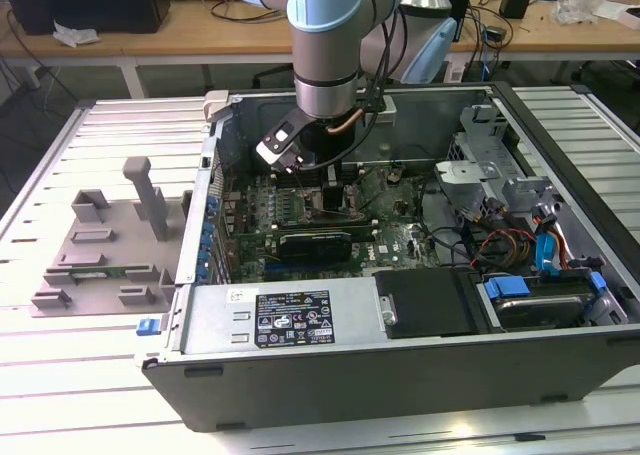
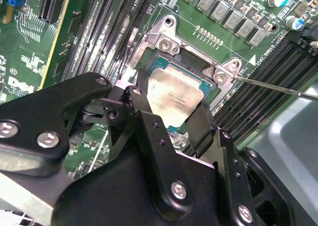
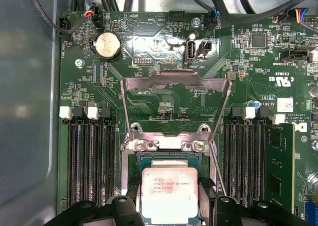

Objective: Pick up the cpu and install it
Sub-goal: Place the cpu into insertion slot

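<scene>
Tool hangs from the arm down inside the open computer case, which lies on the tabletop in the exterior view; a grey tray sits outside the case at the exterior view's left. In the second wrist view its two black fingers are pinched narrowly on opposite edges of the cpu, squarely over the socket; whether the cpu is fully seated I cannot tell. In the first wrist view the cpu sits between the fingers, the socket's metal frame is flipped up beyond it, and memory slots flank both sides.
</scene>
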`<state>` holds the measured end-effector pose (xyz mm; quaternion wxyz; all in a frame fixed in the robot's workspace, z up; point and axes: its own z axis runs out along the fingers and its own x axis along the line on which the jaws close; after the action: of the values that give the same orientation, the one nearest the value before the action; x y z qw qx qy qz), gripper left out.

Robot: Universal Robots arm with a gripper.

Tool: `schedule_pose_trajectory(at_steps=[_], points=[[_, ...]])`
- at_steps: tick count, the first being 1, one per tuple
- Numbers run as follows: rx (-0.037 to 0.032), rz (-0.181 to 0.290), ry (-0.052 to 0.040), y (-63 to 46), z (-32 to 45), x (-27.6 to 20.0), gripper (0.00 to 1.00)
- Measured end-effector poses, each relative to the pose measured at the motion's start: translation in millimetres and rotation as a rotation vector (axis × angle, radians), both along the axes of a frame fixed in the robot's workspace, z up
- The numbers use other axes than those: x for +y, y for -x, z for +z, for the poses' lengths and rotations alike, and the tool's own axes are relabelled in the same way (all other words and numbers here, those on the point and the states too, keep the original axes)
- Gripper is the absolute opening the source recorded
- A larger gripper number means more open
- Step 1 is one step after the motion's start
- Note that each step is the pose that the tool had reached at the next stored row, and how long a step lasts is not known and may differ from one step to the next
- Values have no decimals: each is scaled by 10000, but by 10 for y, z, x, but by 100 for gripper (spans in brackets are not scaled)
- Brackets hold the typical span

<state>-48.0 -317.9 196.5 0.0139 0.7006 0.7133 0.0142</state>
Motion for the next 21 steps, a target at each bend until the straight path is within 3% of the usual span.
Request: schedule_pose_trajectory(at_steps=[21], points=[[0,-255,-1,-3,3,0,55]])
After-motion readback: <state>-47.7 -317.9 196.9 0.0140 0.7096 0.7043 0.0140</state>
